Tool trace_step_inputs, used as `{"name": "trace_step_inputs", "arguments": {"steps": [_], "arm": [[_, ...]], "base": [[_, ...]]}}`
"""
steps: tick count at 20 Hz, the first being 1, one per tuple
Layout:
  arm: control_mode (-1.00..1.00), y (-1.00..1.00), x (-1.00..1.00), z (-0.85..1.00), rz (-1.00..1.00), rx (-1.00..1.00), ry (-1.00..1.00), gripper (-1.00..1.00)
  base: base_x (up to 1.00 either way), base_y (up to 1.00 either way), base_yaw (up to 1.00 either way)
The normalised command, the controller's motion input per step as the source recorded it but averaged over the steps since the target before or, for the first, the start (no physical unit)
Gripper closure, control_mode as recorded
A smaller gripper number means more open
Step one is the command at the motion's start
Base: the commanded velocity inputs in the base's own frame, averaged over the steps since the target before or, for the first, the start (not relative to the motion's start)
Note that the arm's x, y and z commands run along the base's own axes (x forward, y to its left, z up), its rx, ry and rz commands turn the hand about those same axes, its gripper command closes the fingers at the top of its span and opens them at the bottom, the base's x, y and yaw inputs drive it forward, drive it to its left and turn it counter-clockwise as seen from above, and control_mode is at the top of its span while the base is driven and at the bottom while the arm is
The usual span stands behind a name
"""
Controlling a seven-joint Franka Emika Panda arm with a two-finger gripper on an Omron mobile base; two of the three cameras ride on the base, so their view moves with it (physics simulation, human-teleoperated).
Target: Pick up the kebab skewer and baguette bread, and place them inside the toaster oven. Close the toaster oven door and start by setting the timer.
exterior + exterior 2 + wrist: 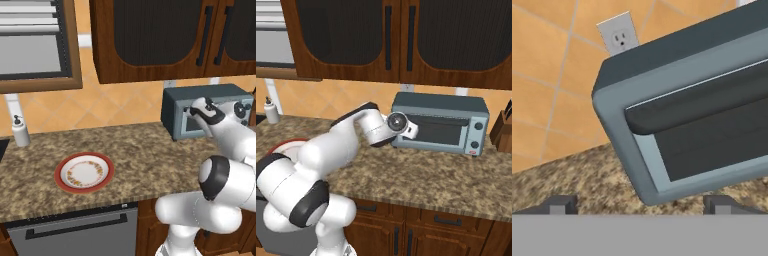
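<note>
On counter: one toaster oven [440,124], one plate [84,172]; hand [639,202] spread.

A red-rimmed plate [84,172] sits on the speckled table [140,155] with nothing on it. A white soap bottle [20,131] stands far left. The white arm reaches up to the grey-blue toaster oven [200,107] — its door [195,122] is shut.

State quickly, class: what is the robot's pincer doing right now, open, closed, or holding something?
Pincer: open and holding nothing, facing the closed door of the toaster oven.
</note>
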Motion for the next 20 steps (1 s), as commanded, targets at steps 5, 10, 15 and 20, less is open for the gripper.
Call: {"name": "trace_step_inputs", "arguments": {"steps": [5, 10, 15, 20], "arm": [[-1.0, -0.47, -0.42, 0.45, 0.07, -0.06, 0.05, -1.0], [-1.0, -0.7, -0.75, 0.0, 0.11, -0.13, 0.0, -1.0], [-1.0, -0.57, -0.48, 0.05, 0.11, -0.14, 0.0, -1.0], [-1.0, -0.57, -0.05, 0.31, 0.04, -0.05, 0.08, -1.0]], "base": [[0.0, 0.0, 0.0], [0.0, 0.0, 0.0], [0.0, 0.0, 0.0], [0.0, 0.0, 0.0]]}}
